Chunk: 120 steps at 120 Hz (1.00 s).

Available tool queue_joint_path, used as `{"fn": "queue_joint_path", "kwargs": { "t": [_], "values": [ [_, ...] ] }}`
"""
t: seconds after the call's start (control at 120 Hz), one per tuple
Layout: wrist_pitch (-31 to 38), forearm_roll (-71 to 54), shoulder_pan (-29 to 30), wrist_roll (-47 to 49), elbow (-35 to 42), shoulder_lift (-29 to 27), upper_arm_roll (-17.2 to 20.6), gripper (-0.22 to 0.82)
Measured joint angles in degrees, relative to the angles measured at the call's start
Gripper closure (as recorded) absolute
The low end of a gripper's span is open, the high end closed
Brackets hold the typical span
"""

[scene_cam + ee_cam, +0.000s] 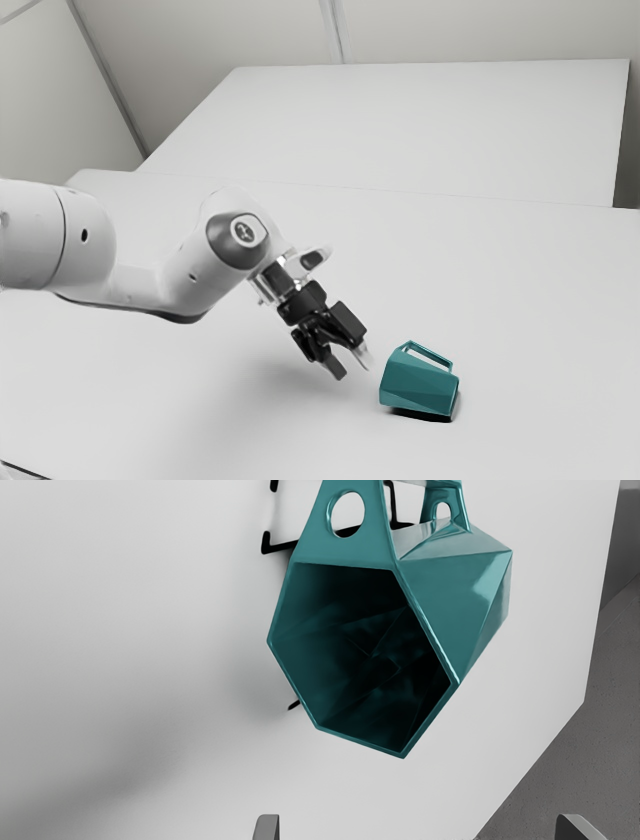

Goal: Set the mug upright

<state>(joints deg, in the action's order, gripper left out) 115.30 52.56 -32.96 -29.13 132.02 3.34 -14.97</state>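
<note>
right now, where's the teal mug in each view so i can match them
Exterior view: below and right of the picture's middle, the mug lies on its side, just past the claw toward the exterior view's right.
Wrist view: the mug lies ahead of the open claw, its mouth facing the camera.
Shared landmark: the claw's two fingertips.

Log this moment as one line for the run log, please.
mug: on its side on table, mouth toward hand | hand: open, short of mug | grasp: none | upright: not yet
</note>
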Motion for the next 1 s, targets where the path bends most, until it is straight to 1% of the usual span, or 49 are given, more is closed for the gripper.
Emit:
{"fn": "queue_joint_path", "kwargs": {
  "t": [0.108, 0.325, 0.55, 0.675, 0.833, 1.0],
  "values": [
    [0.0, 1.6, -1.3, -1.0, -0.6, 1.4, 0.0, 0.0],
    [0.2, 2.7, -1.4, -2.8, -3.1, 2.9, 0.0, 0.0],
    [0.2, 3.8, -1.9, -4.5, -6.9, 7.3, 0.1, 0.01],
    [0.2, 4.5, -2.2, -5.2, -8.9, 9.6, 0.3, 0.09],
    [0.2, 5.0, -2.7, -6.0, -10.7, 11.5, 0.6, 0.26],
    [0.2, 5.1, -2.9, -6.7, -11.7, 12.1, 1.0, 0.41]
  ]
}}
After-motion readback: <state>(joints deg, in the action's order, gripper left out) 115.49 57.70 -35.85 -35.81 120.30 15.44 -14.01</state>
